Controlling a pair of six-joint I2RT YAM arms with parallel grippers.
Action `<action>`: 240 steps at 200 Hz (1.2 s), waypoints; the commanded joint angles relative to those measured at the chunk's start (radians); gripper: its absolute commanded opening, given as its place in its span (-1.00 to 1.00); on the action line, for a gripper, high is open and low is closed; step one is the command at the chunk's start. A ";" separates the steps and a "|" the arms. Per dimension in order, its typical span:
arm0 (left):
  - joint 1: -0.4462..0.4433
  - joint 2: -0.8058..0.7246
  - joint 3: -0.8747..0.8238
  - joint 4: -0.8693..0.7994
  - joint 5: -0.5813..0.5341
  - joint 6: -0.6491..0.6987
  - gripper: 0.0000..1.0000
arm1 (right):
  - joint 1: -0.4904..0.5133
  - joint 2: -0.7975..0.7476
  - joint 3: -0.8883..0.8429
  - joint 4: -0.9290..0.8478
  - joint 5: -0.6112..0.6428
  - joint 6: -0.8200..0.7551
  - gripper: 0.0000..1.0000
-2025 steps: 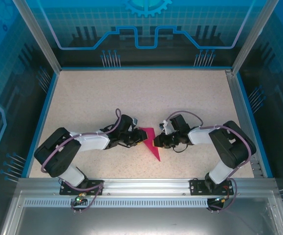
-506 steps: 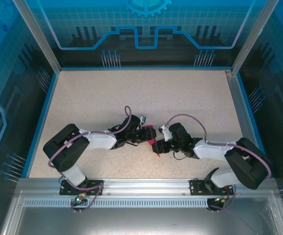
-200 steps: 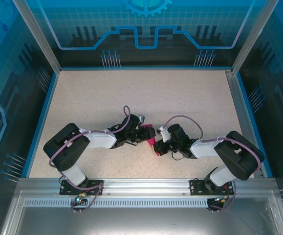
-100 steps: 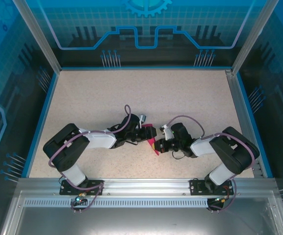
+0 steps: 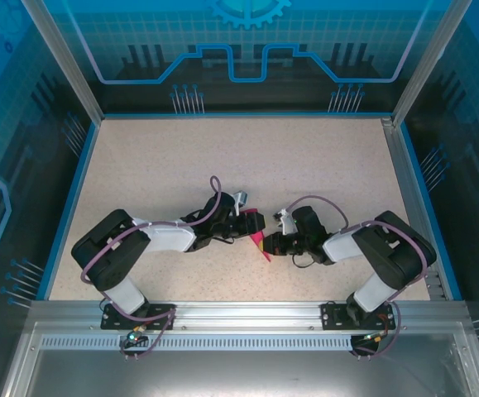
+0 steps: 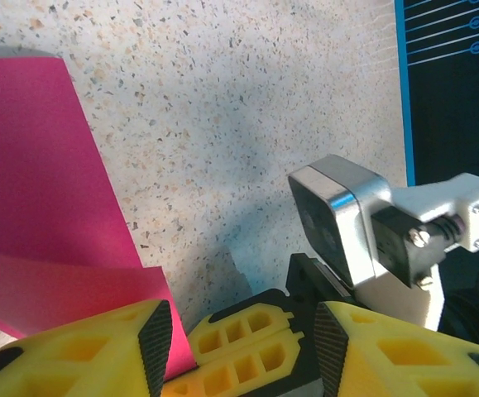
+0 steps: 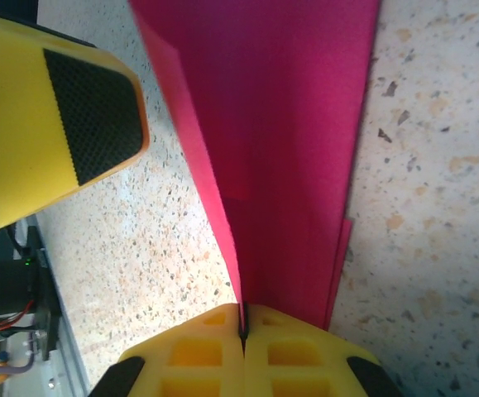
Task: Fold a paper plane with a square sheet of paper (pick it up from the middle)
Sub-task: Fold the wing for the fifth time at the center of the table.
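The magenta-pink paper [image 5: 261,245], folded into a narrow creased piece, lies between the two grippers at the table's middle. My right gripper [image 7: 243,329] is shut on a raised fold of the paper [image 7: 289,149], which pokes up between its yellow fingers [image 7: 305,351]. My left gripper [image 6: 243,343] stands open, its jaws either side of the right gripper's shut fingers [image 6: 247,341], its left finger [image 6: 82,351] over the paper's [image 6: 40,207] corner. In the top view the left gripper [image 5: 248,225] and right gripper [image 5: 270,243] meet over the paper.
The speckled table [image 5: 247,165] has a blue rim and glass walls around it. The right wrist camera housing [image 6: 347,223] sits close in front of the left fingers. A metal rail [image 5: 239,318] runs along the near edge by both arm bases.
The right arm has stayed in place, its gripper now shut on the paper. The left arm has moved a little to the right.
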 commanded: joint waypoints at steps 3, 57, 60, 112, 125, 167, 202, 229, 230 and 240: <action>0.007 -0.004 -0.018 0.037 -0.006 0.016 0.05 | -0.029 0.053 0.006 -0.038 -0.040 0.035 -0.97; 0.007 0.044 -0.018 0.074 0.008 0.019 0.04 | -0.046 0.080 0.013 -0.050 -0.054 0.070 -0.96; 0.008 0.047 -0.017 0.075 0.009 0.018 0.04 | -0.047 0.079 0.013 -0.051 -0.054 0.070 -0.96; 0.007 0.133 0.023 0.088 -0.006 0.026 0.02 | -0.049 0.077 0.020 -0.076 -0.048 0.079 -0.94; 0.007 0.158 0.040 0.084 -0.001 0.025 0.01 | -0.049 0.074 0.022 -0.087 -0.045 0.079 -0.94; 0.008 0.192 0.045 0.070 -0.004 0.017 0.01 | -0.048 0.045 0.034 -0.139 -0.037 0.063 -0.84; 0.009 0.204 0.057 0.007 -0.009 0.033 -0.02 | -0.050 -0.024 0.046 -0.226 -0.014 0.051 -0.68; 0.009 0.215 0.054 0.002 0.000 0.039 -0.02 | -0.052 -0.093 0.066 -0.339 -0.011 0.016 -0.65; 0.009 0.216 0.053 0.002 0.002 0.039 -0.02 | -0.052 -0.095 0.067 -0.341 -0.012 0.014 -0.65; 0.009 0.218 0.057 -0.003 0.005 0.042 -0.02 | -0.052 -0.113 0.075 -0.369 -0.021 0.002 -0.64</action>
